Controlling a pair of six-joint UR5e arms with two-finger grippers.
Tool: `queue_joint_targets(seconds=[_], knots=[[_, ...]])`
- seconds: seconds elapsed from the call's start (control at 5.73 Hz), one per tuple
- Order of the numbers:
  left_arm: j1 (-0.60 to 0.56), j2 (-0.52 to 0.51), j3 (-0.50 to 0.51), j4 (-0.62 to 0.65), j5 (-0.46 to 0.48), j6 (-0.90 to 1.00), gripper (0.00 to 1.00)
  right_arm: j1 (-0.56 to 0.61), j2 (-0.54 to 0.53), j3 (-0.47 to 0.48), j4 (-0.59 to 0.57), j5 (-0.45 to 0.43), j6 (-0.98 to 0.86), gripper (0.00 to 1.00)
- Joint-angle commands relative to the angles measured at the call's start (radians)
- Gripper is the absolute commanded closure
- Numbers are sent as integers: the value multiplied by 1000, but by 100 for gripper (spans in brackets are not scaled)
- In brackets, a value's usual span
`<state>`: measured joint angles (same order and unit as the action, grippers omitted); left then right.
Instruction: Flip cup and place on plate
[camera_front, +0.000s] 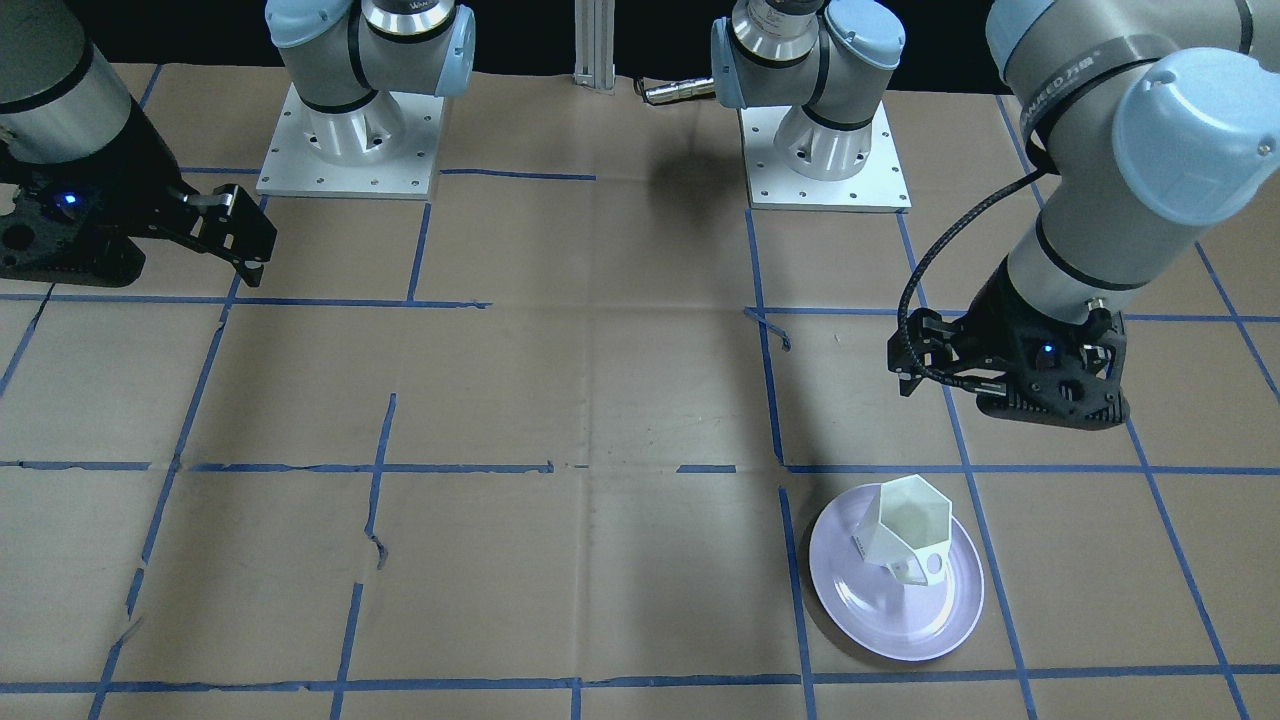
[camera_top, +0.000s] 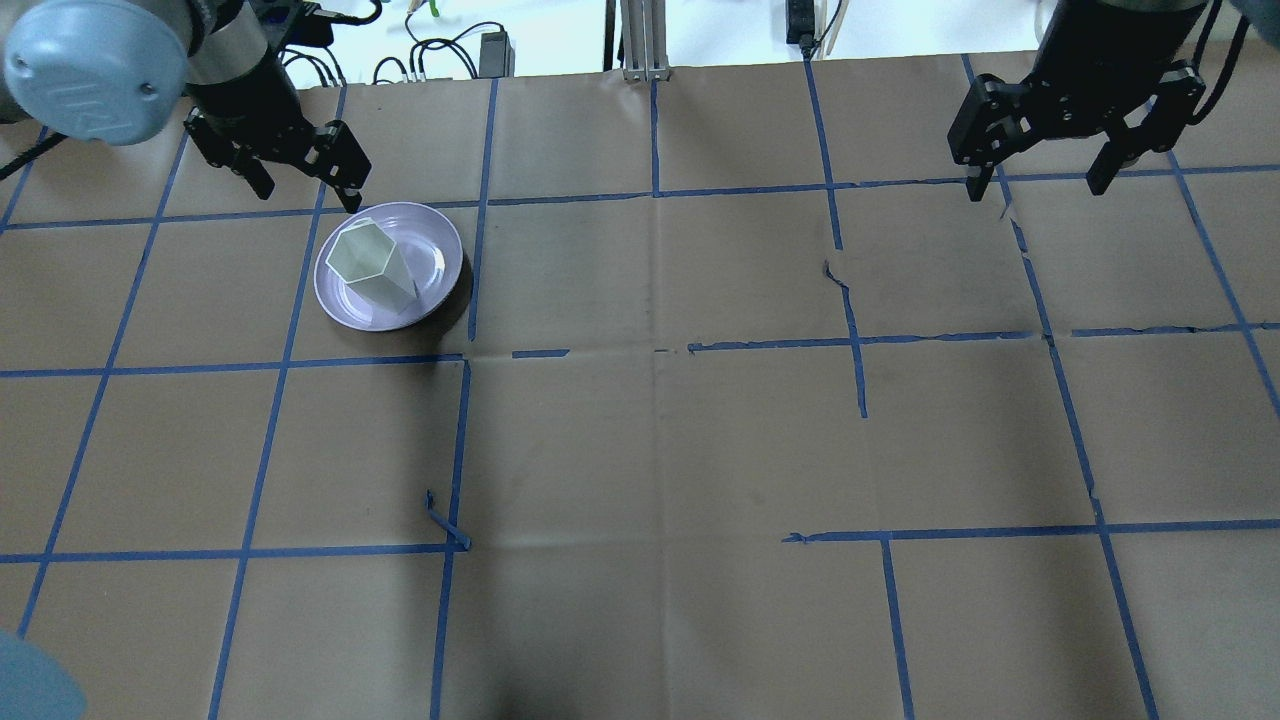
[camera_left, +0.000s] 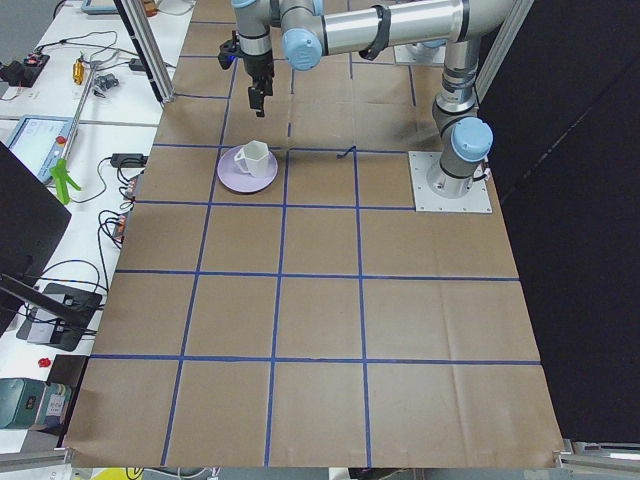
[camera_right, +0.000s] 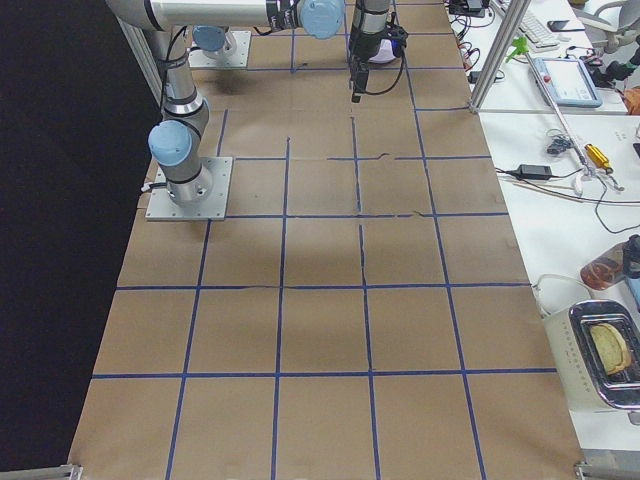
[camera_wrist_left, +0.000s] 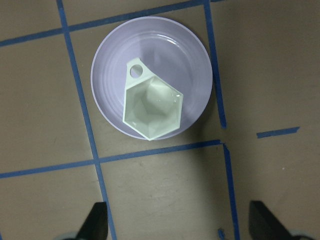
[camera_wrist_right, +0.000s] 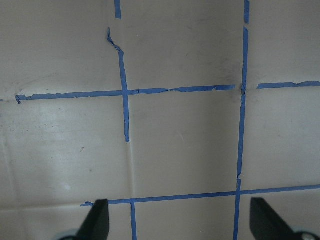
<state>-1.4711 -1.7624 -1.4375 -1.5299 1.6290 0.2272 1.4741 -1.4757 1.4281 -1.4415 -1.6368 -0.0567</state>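
The white faceted cup (camera_front: 910, 535) stands upright, hexagonal mouth up, on the pale lilac plate (camera_front: 890, 620). Both show in the overhead view, cup (camera_top: 372, 262) and plate (camera_top: 430, 250), and in the left wrist view, cup (camera_wrist_left: 152, 107) and plate (camera_wrist_left: 195, 65), with the handle toward the upper left. My left gripper (camera_top: 308, 192) is open and empty, raised above the table just off the plate's rim; it also shows in the front view (camera_front: 1005, 385) and in its wrist view (camera_wrist_left: 181, 222). My right gripper (camera_top: 1037, 185) is open and empty, far off on the other side.
The table is brown paper with a grid of blue tape lines (camera_top: 655, 350). The arm bases (camera_front: 350, 140) stand at the robot's edge. Benches with cables, tools and a toaster (camera_right: 600, 360) lie beyond the table's edge opposite the arm bases.
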Motion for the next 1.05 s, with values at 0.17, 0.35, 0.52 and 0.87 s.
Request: queue_joint_targets(seconds=[0.17, 0.35, 0.52, 0.87], knots=[[-170, 95, 2, -93, 0, -297, 1, 0, 0, 0, 0, 0, 0, 0], [-185, 106, 2, -110, 0, -310, 1, 0, 0, 0, 0, 0, 0, 0], [-183, 112, -7, -111, -1, -310, 1, 0, 0, 0, 0, 0, 0, 0], [-178, 112, -7, -111, -12, -308, 1, 0, 0, 0, 1, 0, 0, 0]])
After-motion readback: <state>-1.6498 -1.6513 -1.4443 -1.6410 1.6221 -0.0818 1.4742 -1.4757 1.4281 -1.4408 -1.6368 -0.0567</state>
